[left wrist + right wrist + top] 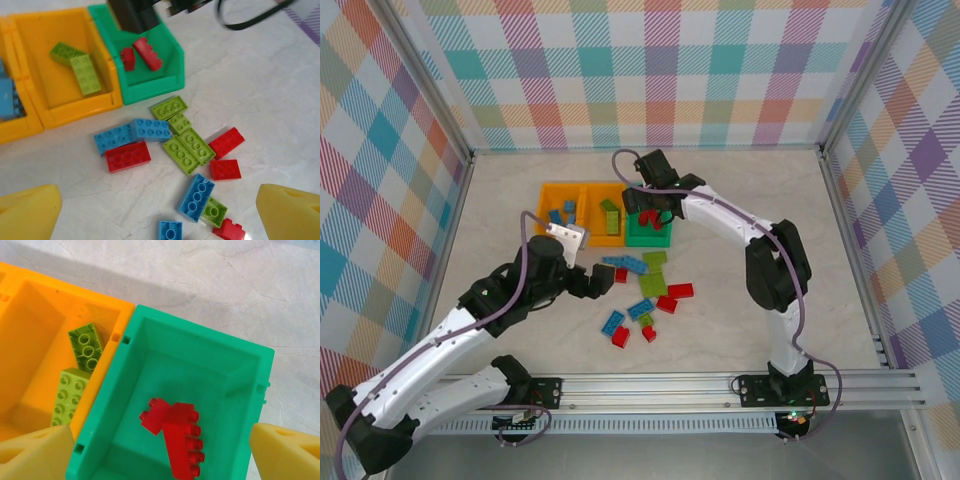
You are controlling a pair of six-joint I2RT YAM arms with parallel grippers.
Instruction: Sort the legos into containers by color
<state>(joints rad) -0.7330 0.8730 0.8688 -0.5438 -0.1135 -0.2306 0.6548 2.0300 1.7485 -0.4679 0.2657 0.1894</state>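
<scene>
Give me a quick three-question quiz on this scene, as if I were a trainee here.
1. True or false: the green bin holds red bricks.
2. Which colour of brick lies in the middle orange bin? A blue, B lime green, C red.
3. Fill in: the right arm's fingers stand ____, with nothing held between them.
Key: 1 true. 2 B. 3 open.

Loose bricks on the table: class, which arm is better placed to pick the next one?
Left. The left arm hovers, jaws open, beside the loose bricks; the right arm has its jaws over the green bin, above red bricks.
</scene>
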